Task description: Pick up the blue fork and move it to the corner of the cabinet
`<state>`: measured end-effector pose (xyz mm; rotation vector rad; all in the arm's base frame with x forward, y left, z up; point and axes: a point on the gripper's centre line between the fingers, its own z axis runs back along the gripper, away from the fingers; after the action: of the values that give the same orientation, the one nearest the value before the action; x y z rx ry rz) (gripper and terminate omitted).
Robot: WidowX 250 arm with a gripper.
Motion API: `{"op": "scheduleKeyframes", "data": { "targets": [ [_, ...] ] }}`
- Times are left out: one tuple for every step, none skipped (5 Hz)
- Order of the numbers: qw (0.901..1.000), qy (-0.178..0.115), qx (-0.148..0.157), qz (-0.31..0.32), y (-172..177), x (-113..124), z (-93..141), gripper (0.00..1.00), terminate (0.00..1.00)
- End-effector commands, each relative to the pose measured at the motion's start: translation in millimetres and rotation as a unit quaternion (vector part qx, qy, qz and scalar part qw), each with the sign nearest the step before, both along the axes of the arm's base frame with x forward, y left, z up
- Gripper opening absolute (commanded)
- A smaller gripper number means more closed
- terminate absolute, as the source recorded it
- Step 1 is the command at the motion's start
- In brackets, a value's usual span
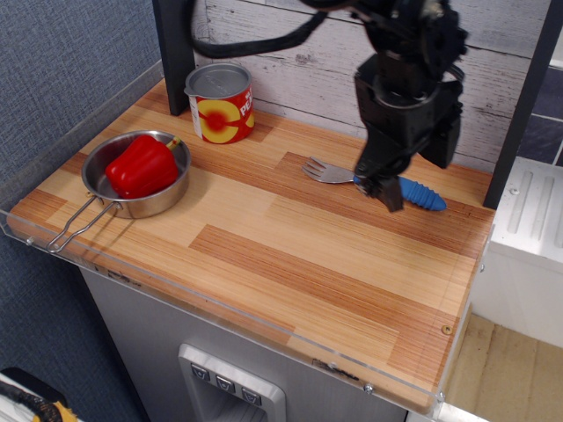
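The blue fork lies flat on the cabinet's wooden top near the back right, silver tines pointing left and ribbed blue handle to the right. My black gripper is open and stands over the near end of the handle, one finger in front of it and the other finger behind. The part of the handle under the gripper is hidden. I cannot tell whether the fingers touch the fork. The front right corner of the top has reddish-brown planks and a clear rim.
A yellow-and-red can stands at the back left. A steel pan with a wire handle holds a red bell pepper at the left. A white plank wall and a black post bound the back.
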<state>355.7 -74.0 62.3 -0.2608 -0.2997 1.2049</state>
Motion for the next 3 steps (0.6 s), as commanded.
{"op": "scheduleKeyframes", "data": {
  "targets": [
    [0.9961, -0.018, 0.027, 0.083, 4.8, 19.6, -7.9, 1.0, 0.0],
    [0.9943, -0.013, 0.007, 0.105, 8.0, 31.0, -5.9, 1.0, 0.0],
    [0.9923, 0.004, 0.003, 0.124, 15.6, 46.3, -8.1, 1.0, 0.0]
  ]
}}
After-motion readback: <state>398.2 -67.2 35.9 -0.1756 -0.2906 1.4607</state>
